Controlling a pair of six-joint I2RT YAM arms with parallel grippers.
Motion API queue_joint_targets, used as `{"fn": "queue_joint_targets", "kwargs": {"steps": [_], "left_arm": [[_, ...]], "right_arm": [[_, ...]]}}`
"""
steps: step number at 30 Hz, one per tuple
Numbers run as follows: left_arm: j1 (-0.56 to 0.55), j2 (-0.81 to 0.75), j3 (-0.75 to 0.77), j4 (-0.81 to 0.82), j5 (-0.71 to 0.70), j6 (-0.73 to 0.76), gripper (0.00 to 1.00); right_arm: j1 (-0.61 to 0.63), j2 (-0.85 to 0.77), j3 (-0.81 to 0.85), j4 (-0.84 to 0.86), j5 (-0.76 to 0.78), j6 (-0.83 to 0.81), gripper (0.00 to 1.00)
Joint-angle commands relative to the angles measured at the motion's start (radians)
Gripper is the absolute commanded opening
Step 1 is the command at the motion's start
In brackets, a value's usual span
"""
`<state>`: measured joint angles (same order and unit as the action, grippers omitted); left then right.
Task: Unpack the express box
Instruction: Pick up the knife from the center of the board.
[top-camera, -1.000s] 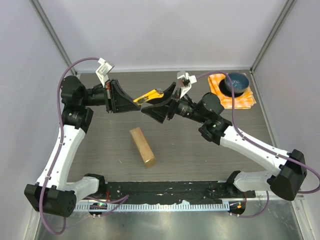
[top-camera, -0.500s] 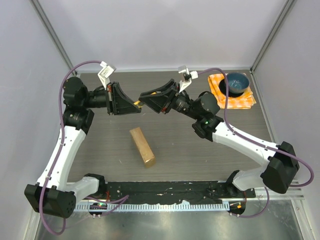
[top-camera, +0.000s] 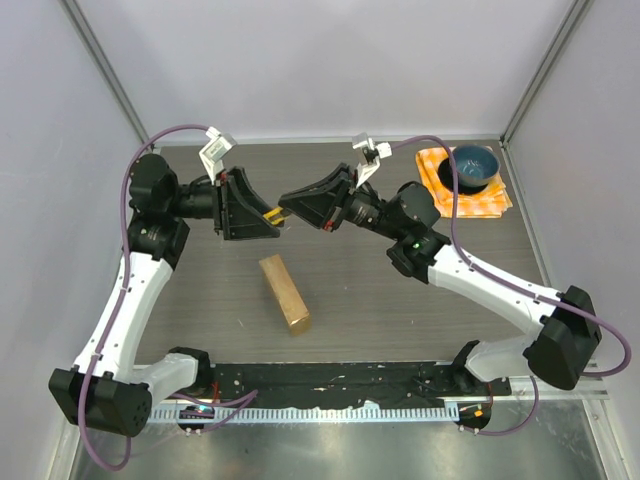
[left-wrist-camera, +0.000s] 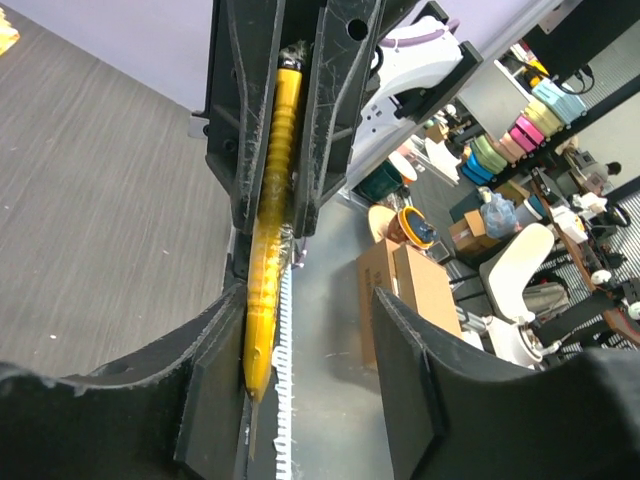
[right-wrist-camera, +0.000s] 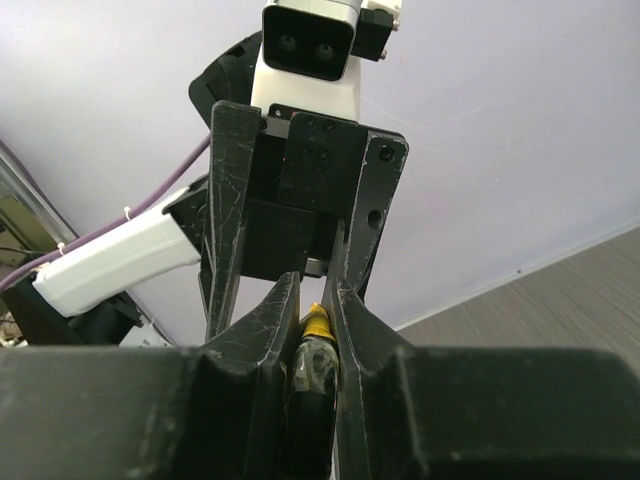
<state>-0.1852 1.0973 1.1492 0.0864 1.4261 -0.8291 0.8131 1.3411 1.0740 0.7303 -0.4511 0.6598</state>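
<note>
The express box (top-camera: 285, 293), a small brown carton, lies flat on the table's middle, below both grippers. Above it the two grippers meet tip to tip. A yellow utility knife (top-camera: 275, 212) spans between them. My right gripper (top-camera: 292, 204) is shut on the knife's handle end (right-wrist-camera: 315, 322). My left gripper (top-camera: 266, 216) stands open: the knife (left-wrist-camera: 268, 250) rests against one finger (left-wrist-camera: 205, 385), with a clear gap to the other. Its blade tip points toward the left wrist camera.
A blue bowl (top-camera: 472, 167) sits on an orange checked cloth (top-camera: 495, 200) at the table's back right corner. Grey walls close in the back and both sides. The arm bases stand along the near edge.
My right gripper came left onto the knife and closed on it. My left gripper, shut on the knife before, has opened its jaws. The box has not moved.
</note>
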Motion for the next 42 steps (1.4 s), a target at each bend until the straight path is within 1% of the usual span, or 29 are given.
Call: {"fn": "queue_joint_targets", "kwargs": {"steps": [1,5,9,12,13,15,16,18,19,21,22,23,26,28,30,31,34,38,42], "left_arm": [[-0.003,-0.019,0.027,-0.001,0.099,-0.010,0.54],[-0.003,-0.033,0.015,0.003,0.135,-0.011,0.53],[-0.003,-0.039,-0.003,0.022,0.161,-0.027,0.49],[-0.003,-0.045,-0.006,0.044,0.163,-0.030,0.41],[-0.003,-0.045,-0.006,0.046,0.163,-0.030,0.34],[-0.005,-0.043,-0.003,0.052,0.168,-0.028,0.26],[-0.003,-0.043,-0.005,0.053,0.171,-0.027,0.20],[-0.003,-0.048,-0.014,0.065,0.183,-0.027,0.14],[-0.003,-0.051,-0.016,0.068,0.189,-0.027,0.09],[-0.003,-0.053,-0.023,0.072,0.194,-0.027,0.07],[-0.003,-0.054,-0.023,0.073,0.194,-0.027,0.06],[-0.003,-0.054,-0.023,0.073,0.192,-0.027,0.05],[-0.003,-0.053,-0.019,0.073,0.186,-0.024,0.00],[-0.003,-0.050,-0.017,0.073,0.186,-0.024,0.00],[-0.003,-0.047,-0.019,0.073,0.183,-0.024,0.00],[-0.003,-0.045,-0.019,0.073,0.180,-0.025,0.00],[-0.003,-0.040,-0.019,0.075,0.171,-0.028,0.00],[-0.003,-0.031,-0.013,0.076,0.158,-0.033,0.00],[-0.003,-0.033,-0.014,0.078,0.152,-0.031,0.00]], "right_arm": [[-0.020,-0.082,0.052,-0.095,0.006,-0.087,0.01],[-0.031,-0.106,0.052,-0.129,0.000,-0.100,0.01],[-0.032,-0.105,0.060,-0.140,-0.014,-0.097,0.01],[-0.032,-0.092,0.066,-0.132,-0.029,-0.077,0.01],[-0.032,-0.082,0.066,-0.123,-0.035,-0.072,0.01],[-0.034,-0.076,0.064,-0.117,-0.044,-0.058,0.01],[-0.032,-0.074,0.063,-0.114,-0.049,-0.057,0.01],[-0.032,-0.080,0.058,-0.112,-0.052,-0.057,0.01],[-0.032,-0.085,0.057,-0.117,-0.051,-0.058,0.01],[-0.032,-0.089,0.055,-0.126,-0.049,-0.068,0.01],[-0.032,-0.088,0.055,-0.132,-0.055,-0.068,0.06],[-0.032,-0.088,0.056,-0.137,-0.057,-0.068,0.14],[-0.032,-0.080,0.055,-0.144,-0.081,-0.057,0.43],[-0.032,-0.079,0.043,-0.140,-0.098,-0.043,0.49],[-0.032,-0.079,0.021,-0.126,-0.129,-0.028,0.58],[-0.032,-0.080,0.012,-0.105,-0.142,-0.011,0.66],[-0.029,-0.080,-0.016,-0.077,-0.175,0.003,0.70],[-0.014,-0.076,-0.023,-0.072,-0.201,-0.015,0.74],[-0.002,-0.074,-0.039,-0.046,-0.178,-0.025,0.74]]}}
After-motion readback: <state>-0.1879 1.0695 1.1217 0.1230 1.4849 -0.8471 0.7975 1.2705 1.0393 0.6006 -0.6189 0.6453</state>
